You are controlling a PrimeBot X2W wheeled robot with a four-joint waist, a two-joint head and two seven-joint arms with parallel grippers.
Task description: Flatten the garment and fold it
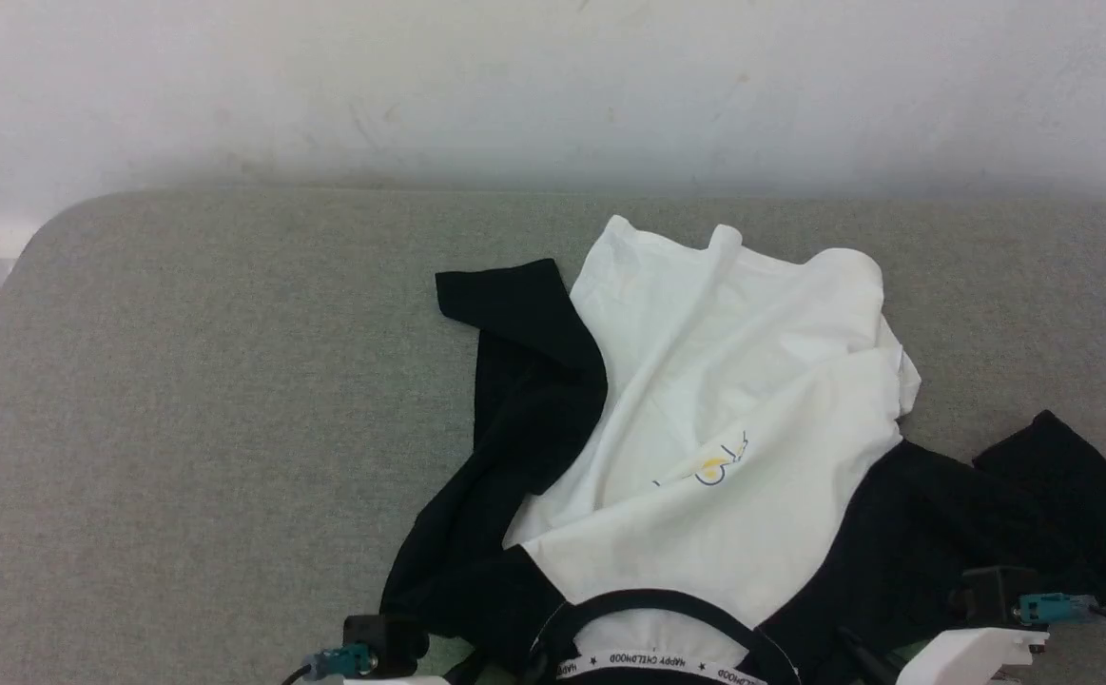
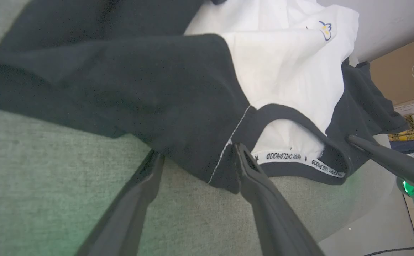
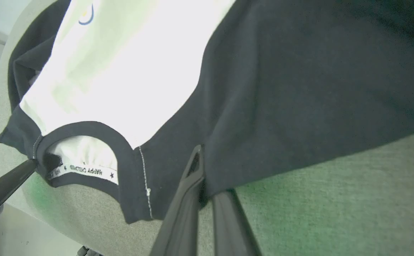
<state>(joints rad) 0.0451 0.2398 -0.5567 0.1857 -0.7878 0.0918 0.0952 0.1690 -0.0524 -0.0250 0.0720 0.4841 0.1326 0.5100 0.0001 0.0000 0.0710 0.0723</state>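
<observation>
Right gripper (image 3: 205,176): clamped on the black shoulder edge of the shirt (image 3: 128,71), 3 o'clock of collar (image 3: 85,125).
Left gripper (image 2: 197,156): spread wide astride the other shoulder, 9 o'clock of collar, apparently about to pinch.
Shirt: crumpled on cushion (image 1: 182,381), collar at 6, hem at 12.
Why: with both shoulders gripped, it could be pulled flat.

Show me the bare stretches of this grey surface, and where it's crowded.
Widest bare patch: the grey surface left of the garment, out to its rounded corner. A narrower strip lies between garment and wall. Crowded: the near edge, with left gripper and right gripper at the collar.
</observation>
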